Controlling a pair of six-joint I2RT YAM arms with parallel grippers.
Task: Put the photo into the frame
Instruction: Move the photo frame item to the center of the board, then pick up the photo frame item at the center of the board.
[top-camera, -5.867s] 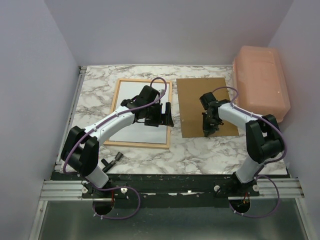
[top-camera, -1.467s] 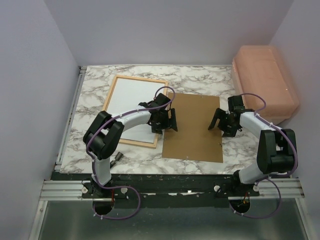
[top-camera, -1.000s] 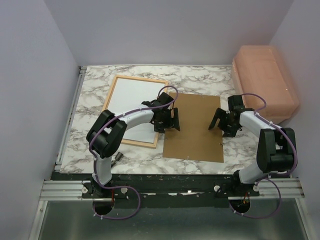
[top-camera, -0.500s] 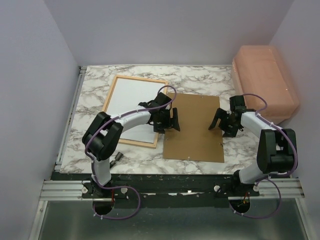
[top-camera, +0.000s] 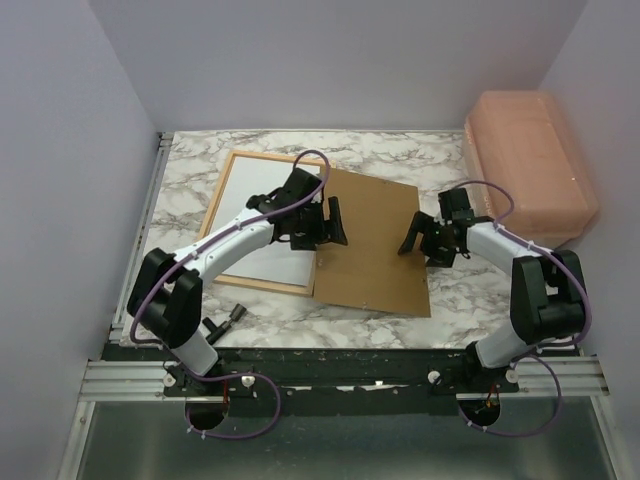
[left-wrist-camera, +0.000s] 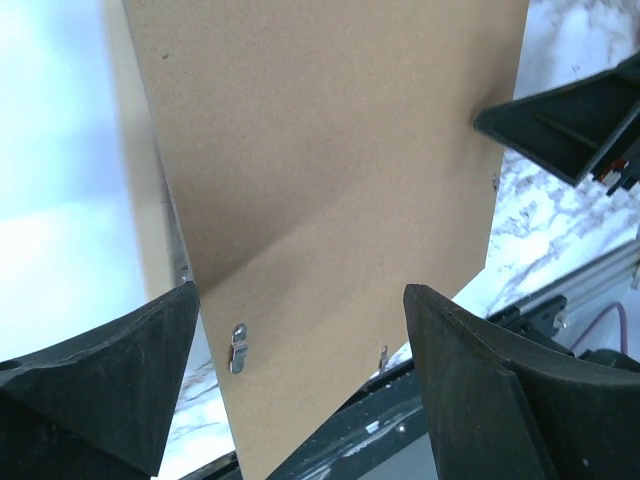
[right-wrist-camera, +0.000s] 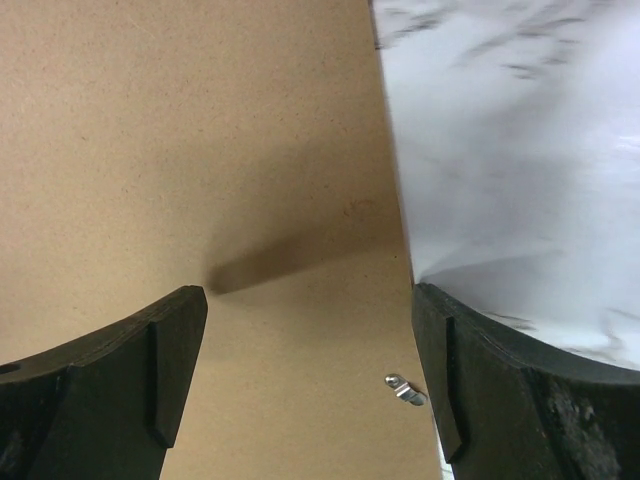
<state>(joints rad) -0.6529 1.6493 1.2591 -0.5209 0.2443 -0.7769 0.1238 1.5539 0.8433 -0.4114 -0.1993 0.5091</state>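
Both open wide & empty, L gripper (top-camera: 320, 232) and R gripper (top-camera: 425, 245) have slid the brown backing board (top-camera: 370, 250) left vs. half a sec ago, onto the right rail of the frame (top-camera: 280, 156), w/ the photo (top-camera: 255, 195) white-side-up inside it toward the table's (top-camera: 470, 300) far-left corner, so closing-up looks begun.

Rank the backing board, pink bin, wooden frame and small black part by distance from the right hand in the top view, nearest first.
1. Backing board, directly under the right hand.
2. Pink bin, far right.
3. Frame, left.
4. Small black part, near left.
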